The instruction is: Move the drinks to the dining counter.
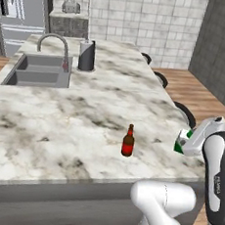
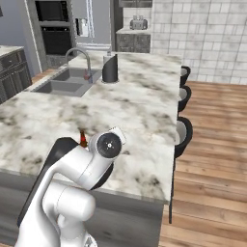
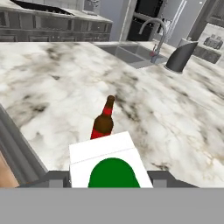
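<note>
Nearest the hand camera, the green-and-white carton (image 3: 111, 168) sits clamped in the pincer (image 3: 111, 180), a dark finger pressed against each side, held over the near edge of the marble surface (image 3: 52, 87). Just beyond the pincer the red-brown beer bottle (image 3: 104, 122) stands upright on the surface. Farther ahead lies the grey sink (image 3: 127, 53) with its curved faucet (image 3: 156, 33), and to their right, well away from the pincer, the grey canister (image 3: 180, 57).

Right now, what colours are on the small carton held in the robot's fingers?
White with a big green patch on the small carton, clearest in the hand view.
</note>
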{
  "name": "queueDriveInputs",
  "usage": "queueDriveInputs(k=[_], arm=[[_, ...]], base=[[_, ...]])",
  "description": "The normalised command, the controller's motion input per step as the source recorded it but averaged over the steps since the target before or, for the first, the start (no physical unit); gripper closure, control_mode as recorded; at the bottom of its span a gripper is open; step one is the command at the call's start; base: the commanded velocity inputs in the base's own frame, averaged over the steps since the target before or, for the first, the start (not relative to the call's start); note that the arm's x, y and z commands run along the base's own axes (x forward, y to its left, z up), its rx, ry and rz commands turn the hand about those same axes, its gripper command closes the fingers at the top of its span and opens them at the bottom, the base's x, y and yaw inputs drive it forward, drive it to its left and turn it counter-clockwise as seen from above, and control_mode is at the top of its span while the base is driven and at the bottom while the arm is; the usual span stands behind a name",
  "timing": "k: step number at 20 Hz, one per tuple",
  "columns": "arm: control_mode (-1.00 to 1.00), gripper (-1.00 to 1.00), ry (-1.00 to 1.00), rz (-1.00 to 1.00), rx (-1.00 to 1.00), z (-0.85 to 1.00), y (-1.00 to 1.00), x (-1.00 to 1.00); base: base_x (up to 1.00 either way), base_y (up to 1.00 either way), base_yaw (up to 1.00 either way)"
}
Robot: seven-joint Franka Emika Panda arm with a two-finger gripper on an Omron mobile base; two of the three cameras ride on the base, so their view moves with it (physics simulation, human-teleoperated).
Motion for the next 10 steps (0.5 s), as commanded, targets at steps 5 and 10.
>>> queueDriveInputs(k=[5,10], arm=[[-1.0,1.0,0.0,0.0,0.0,0.0,0.0,0.0],[-1.0,1.0,0.0,0.0,0.0,0.0,0.0,0.05]], base=[[0.0,0.0,0.0],[0.0,0.0,0.0]])
